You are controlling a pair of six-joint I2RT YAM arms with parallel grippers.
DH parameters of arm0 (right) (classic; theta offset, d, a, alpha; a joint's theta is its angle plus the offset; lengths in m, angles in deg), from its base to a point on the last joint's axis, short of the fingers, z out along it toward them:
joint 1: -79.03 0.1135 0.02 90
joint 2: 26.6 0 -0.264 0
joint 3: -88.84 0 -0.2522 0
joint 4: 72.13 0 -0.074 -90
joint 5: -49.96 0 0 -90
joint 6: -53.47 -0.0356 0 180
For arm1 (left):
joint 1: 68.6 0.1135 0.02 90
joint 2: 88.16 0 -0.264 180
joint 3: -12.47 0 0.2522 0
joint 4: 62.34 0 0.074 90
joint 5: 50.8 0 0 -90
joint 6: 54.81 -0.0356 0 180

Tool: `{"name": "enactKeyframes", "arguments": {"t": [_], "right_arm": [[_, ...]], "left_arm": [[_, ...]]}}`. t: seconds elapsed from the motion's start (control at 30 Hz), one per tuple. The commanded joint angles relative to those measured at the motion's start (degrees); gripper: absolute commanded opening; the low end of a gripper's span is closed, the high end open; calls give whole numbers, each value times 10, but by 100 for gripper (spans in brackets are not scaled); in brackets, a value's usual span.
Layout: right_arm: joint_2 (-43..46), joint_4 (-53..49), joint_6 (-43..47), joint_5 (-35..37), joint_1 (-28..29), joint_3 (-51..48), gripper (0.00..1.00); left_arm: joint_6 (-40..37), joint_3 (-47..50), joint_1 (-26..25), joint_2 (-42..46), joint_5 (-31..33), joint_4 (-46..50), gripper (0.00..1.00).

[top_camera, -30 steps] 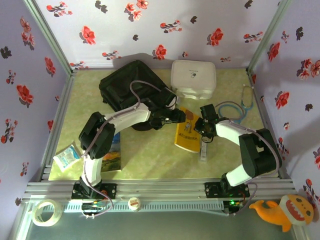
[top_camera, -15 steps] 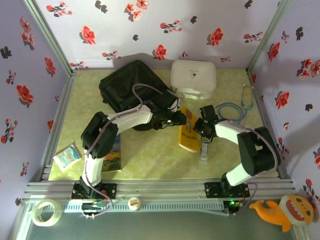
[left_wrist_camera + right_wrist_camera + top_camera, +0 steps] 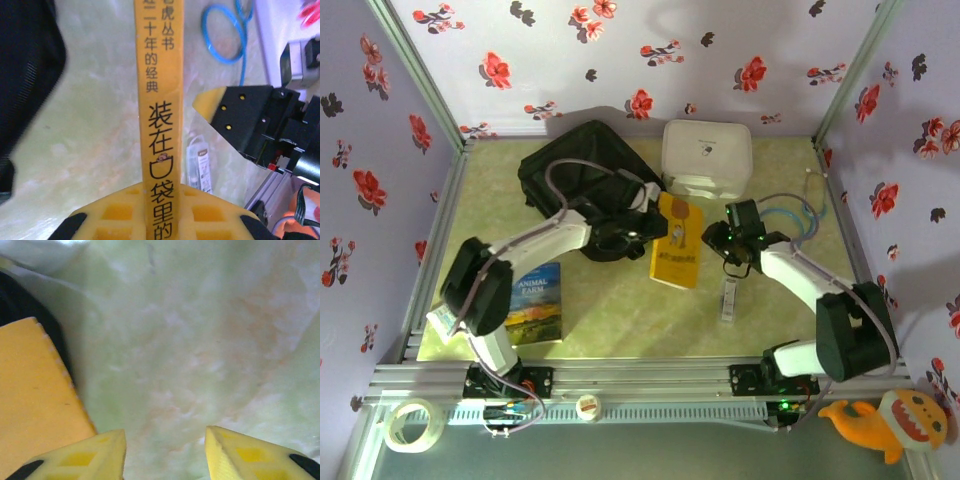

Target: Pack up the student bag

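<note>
At 8 o'clock, blue book [image 3: 533, 303]: you read "ANIMAL FARM". On yellow book [image 3: 159, 100] spine, Chinese title 装在口袋里的, legible to you from left wrist, too small from top. Your left gripper [image 3: 160, 220] clamped on it. Your right gripper [image 3: 165, 440] released, fingers bare. Find student bag [image 3: 580, 160] at 11 o'clock, near edge hidden behind left arm [image 3: 555, 235].

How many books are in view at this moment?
2. The yellow book is mid-table, right of the student bag, held by the left tool. The Animal Farm book lies flat at the front left. Others could be hidden inside the bag.
</note>
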Motion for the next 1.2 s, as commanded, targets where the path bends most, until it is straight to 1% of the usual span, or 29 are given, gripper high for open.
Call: {"name": "enactKeyframes", "arguments": {"t": [0.0,0.07,0.17,0.27,0.3,0.37,0.43,0.47,0.57,0.67,0.73,0.87,0.93,1.0,1.17], "right_arm": [[37,-2,-45,-11,18,24,54],[48,24,-58,-13,28,27,58],[39,44,-85,-7,49,40,63],[23,86,-106,-26,81,52,68],[19,106,-112,-25,94,54,71],[10,145,-130,-24,117,56,73],[-6,167,-149,-22,138,65,75],[-15,182,-159,-25,148,70,76],[-35,262,-190,-24,177,66,83],[-58,335,-227,-22,199,65,89],[-81,381,-251,-25,210,67,90],[-130,473,-298,-32,223,78,91],[-149,500,-316,-30,223,81,91],[-159,523,-324,-20,223,79,88],[-150,555,-321,25,224,56,79]], "left_arm": [[-11,36,39,77,-2,-67,0],[11,67,66,110,-5,-92,0],[60,107,114,149,-27,-137,0],[98,140,160,184,-37,-174,0],[112,152,171,194,-37,-190,0],[145,173,196,207,-46,-225,0],[203,200,221,206,-78,-302,0],[242,212,232,199,-97,-361,0],[336,224,250,166,-136,-470,0],[396,226,257,131,-153,-538,0],[417,228,258,119,-158,-561,0],[421,236,260,115,-160,-558,0],[420,239,260,116,-160,-556,0],[420,243,261,116,-159,-553,0],[422,244,266,110,-158,-549,0]]}}
